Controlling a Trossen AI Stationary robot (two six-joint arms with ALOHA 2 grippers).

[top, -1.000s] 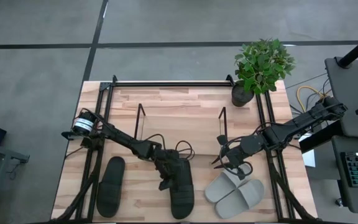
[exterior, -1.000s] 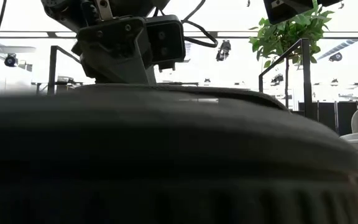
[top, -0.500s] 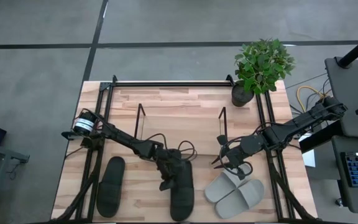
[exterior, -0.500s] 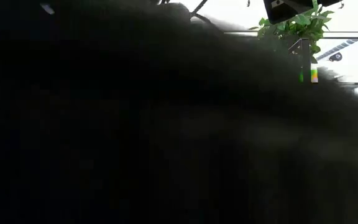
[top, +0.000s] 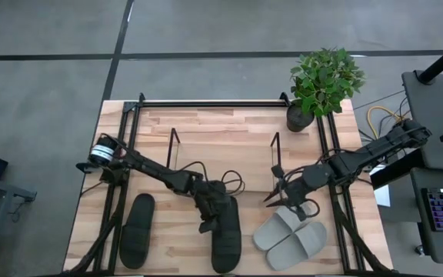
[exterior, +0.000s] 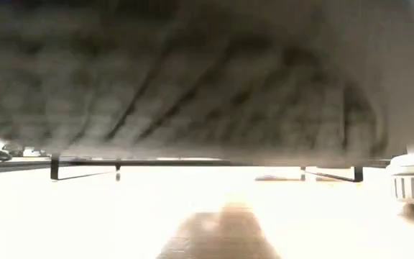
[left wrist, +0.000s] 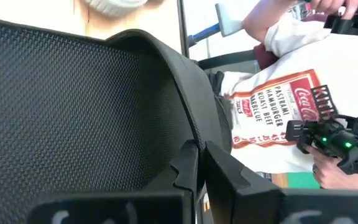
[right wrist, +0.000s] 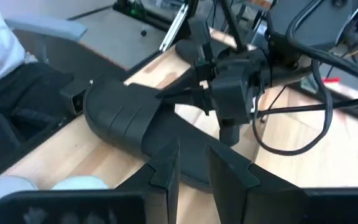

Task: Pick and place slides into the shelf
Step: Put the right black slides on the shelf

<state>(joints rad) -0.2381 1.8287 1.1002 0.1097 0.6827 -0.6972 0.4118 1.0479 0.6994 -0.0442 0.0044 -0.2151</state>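
My left gripper (top: 208,209) is shut on a black slide (top: 225,235) near the table's front middle. In the low view that slide's ridged sole (exterior: 192,79) hangs above the table top. The second black slide (top: 137,231) lies flat at the front left. The grey pair (top: 291,237) lies at the front right, one slide leaning on the other. The shelf (top: 221,150), a light board between two wire end frames, stands behind them with nothing on it. My right gripper (top: 278,194) hovers open by the shelf's right frame, above the grey pair, holding nothing. My left gripper pinches the edge of the black slide's broad mesh strap (left wrist: 194,134) between its two fingers (left wrist: 185,171). It comes at the strap slanting down from the table's left. The slide hangs below the fingers, its sole off the table with light showing under it.
A potted plant (top: 321,85) stands at the back right corner. A black rail frame (top: 206,102) runs along the table's far edge and sides. A person (left wrist: 278,106) in a printed white shirt sits in front of the table. Bare wood lies between the slides.
My left gripper has risen with the black slide. A second ago the slide sat on the table and filled the low view. Now its sole is up and the table and shelf feet show beneath it.
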